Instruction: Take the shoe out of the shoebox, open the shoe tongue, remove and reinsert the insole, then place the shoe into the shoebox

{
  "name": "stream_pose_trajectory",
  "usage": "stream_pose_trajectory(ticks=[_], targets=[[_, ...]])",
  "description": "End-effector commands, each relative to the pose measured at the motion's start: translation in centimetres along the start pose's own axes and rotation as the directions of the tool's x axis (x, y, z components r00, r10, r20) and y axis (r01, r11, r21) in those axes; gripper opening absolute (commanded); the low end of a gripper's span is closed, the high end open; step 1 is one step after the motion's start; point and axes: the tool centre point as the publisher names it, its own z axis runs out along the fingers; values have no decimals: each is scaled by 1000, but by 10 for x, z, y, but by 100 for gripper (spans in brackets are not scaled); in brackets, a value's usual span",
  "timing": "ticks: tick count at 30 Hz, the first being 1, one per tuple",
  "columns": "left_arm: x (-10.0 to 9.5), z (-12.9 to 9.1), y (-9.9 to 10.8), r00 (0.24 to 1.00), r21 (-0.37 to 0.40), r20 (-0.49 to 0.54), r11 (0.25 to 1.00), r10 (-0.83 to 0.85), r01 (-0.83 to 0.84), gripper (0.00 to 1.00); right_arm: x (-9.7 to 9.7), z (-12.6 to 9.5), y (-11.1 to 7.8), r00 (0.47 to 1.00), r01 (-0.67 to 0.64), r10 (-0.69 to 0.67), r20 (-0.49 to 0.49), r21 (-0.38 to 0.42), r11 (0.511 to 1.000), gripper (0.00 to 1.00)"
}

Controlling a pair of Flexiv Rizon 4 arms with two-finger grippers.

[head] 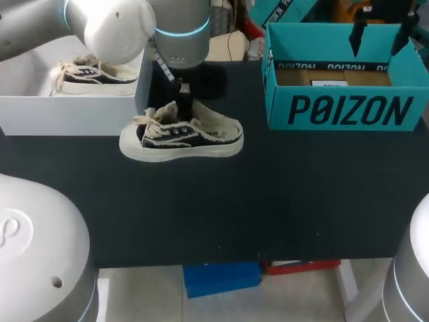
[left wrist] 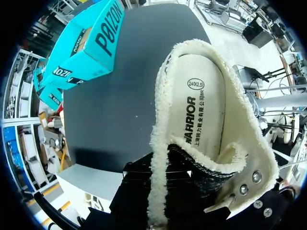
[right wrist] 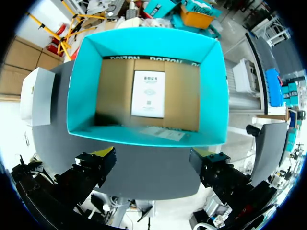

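Note:
A black and cream canvas shoe (head: pixel 181 134) is held sole down above the black table (head: pixel 221 208), toe to the left. My left gripper (head: pixel 182 95) comes down onto its top and is shut on the far side wall of its collar. The left wrist view looks into the shoe mouth, where the white printed insole (left wrist: pixel 201 105) lies flat inside the fleecy collar. The teal shoebox (head: pixel 345 111) stands open at the back right. My right gripper (right wrist: pixel 153 165) hangs open above its near wall (right wrist: pixel 144 136), holding nothing; the box has only a paper sheet (right wrist: pixel 148 93) on its cardboard floor.
A white box (head: pixel 67 111) at the back left holds a second matching shoe (head: pixel 94 75). Bare black table stretches in front of the shoe and between the two boxes.

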Motion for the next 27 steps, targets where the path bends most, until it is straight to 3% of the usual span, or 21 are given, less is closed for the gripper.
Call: stream_pose_trajectory(ticks=[1, 15, 27], targets=[[-6, 37, -15, 1000, -8, -18, 1000, 8, -8, 0, 0, -1, 0, 1000, 0, 0, 1, 0, 1000, 100], [-2, 119, -25, 995, -25, -41, 996, 86, -87, 0, 0, -1, 0, 1000, 0, 0, 1, 0, 1000, 100], [-7, 152, -31, 993, -18, -63, 995, 97, -98, 0, 0, -1, 0, 1000, 0, 0, 1, 0, 1000, 100]])
